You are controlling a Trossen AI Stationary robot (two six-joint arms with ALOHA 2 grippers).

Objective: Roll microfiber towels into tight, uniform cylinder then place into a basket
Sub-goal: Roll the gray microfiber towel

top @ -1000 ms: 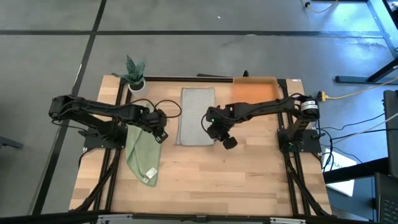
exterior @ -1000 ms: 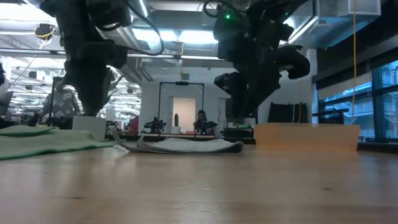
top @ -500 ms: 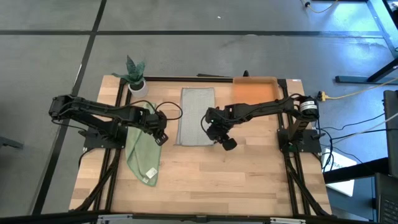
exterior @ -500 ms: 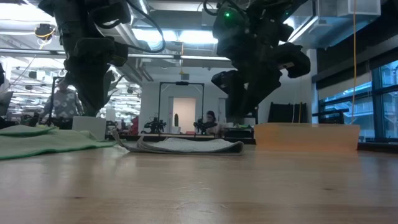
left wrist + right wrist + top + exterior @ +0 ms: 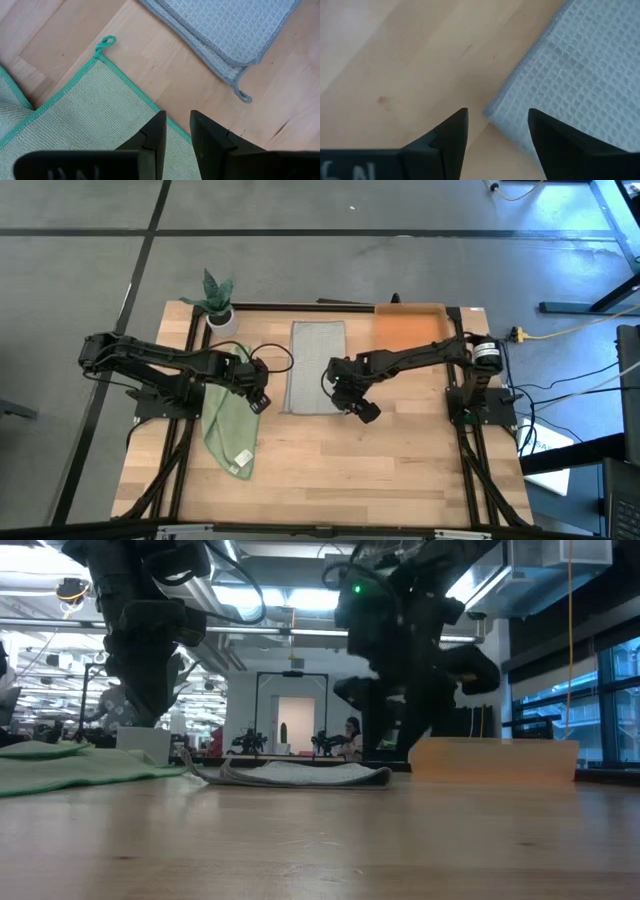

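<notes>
The light grey towel (image 5: 318, 365) lies flat, folded, at the table's far middle; it also shows in the low view (image 5: 300, 773). The light green towel (image 5: 228, 425) lies flat to its left, its white tag near its near end. The orange basket (image 5: 410, 328) stands at the far right. My right gripper (image 5: 497, 120) is open and low over the grey towel's near right corner (image 5: 491, 112), one finger on either side of it. My left gripper (image 5: 178, 125) hovers over the green towel's right edge (image 5: 130, 87), its fingers a narrow gap apart.
A small white plant pot (image 5: 218, 308) stands at the far left corner. Bare wood lies between the two towels (image 5: 165, 65) and across the table's near half (image 5: 380, 470). The low view shows a room with people beyond the table.
My right gripper has gone down toward the grey towel's near right corner. Both towels lie as before.
</notes>
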